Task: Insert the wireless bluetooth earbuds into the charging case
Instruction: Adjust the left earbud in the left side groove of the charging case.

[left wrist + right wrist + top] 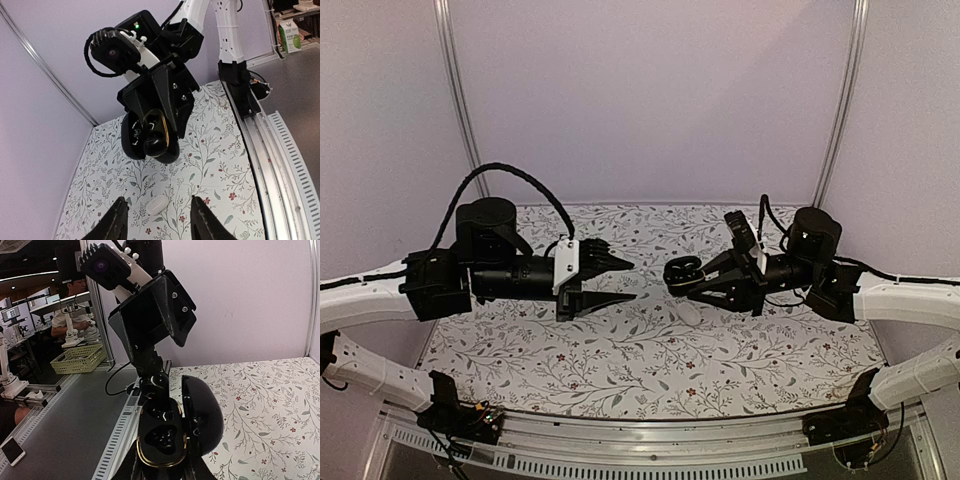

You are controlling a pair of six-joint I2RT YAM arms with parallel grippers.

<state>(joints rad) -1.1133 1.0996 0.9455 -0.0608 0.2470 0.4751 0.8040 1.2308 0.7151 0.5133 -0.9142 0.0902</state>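
Above the middle of the leaf-and-flower-printed tabletop (620,370), a little towards its right edge, our right gripper (702,283) is pressed together on the black oval pebble-shaped charging case (682,272). It holds the case off the surface with the hinged lid (202,415) swung wide and the gold-rimmed base turned towards our left gripper (625,281). That left gripper hangs just beside the case with its two black fingers spread and nothing between them.

One small dark roundish wireless earbud (154,145) sits at the edge of the base that faces the left gripper. It appears to stand proud of the gold rim rather than sunk into a well, and no left fingertip touches it. The second earbud we cannot pick out: the wells are black on black, so we cannot say whether one is filled. On the tabletop below the case lies a white oval pebble-shaped object (157,204), apart from both grippers.

We judge the step in hand to be seating the first earbud. The next move calls for a light nudge or a fresh pinch from the left fingers to tip it down into its well, with the right gripper holding the case steady and open. After that, the other earbud has to be found and brought over
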